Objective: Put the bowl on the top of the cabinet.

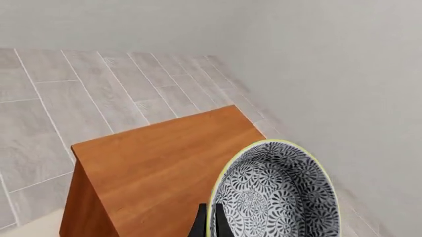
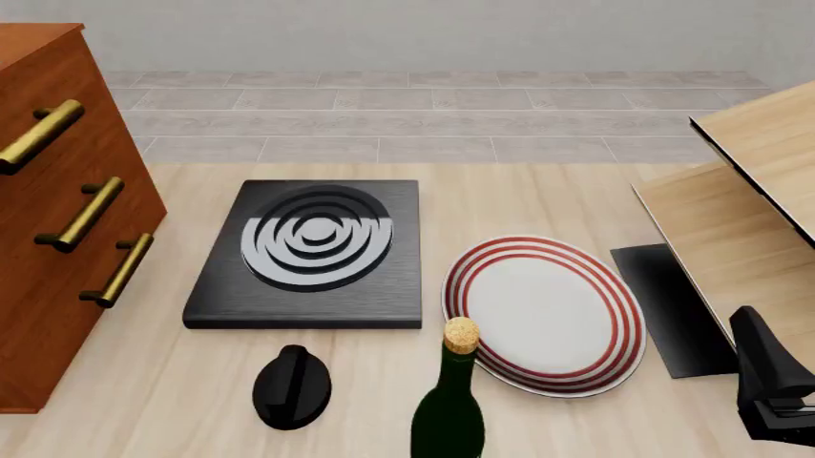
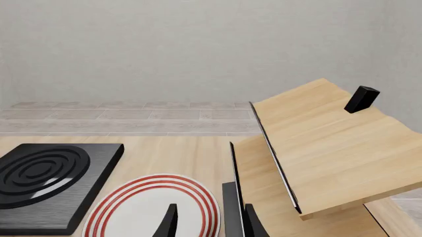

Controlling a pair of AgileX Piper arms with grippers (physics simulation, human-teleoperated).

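Above the flat wooden top of the cabinet, as the left wrist view shows it, the bowl stands tilted on edge, its black-and-white petal pattern and thin yellowish rim facing the camera; whether it touches the wood cannot be told. The left gripper pinches the bowl's rim, one dark finger showing on either side of the yellow edge, so it is clamped on the bowl. Beyond the cabinet top lie pale grey floor tiles and a plain wall. From the front view neither the bowl nor the left gripper shows; only the cabinet's reddish-brown side with three brass bar handles stands at the table's left edge. Beside it on the light tabletop lies a black stove plate with grey concentric rings, and just to its right a white plate with red rings, tilted slightly. Near the front edge sit a black knob-like object and a dark green bottle with a cork. Pale wooden boards slant up at the right over a black mat. The right gripper hovers low near the plate's right side with its dark fingers parted and nothing between them.
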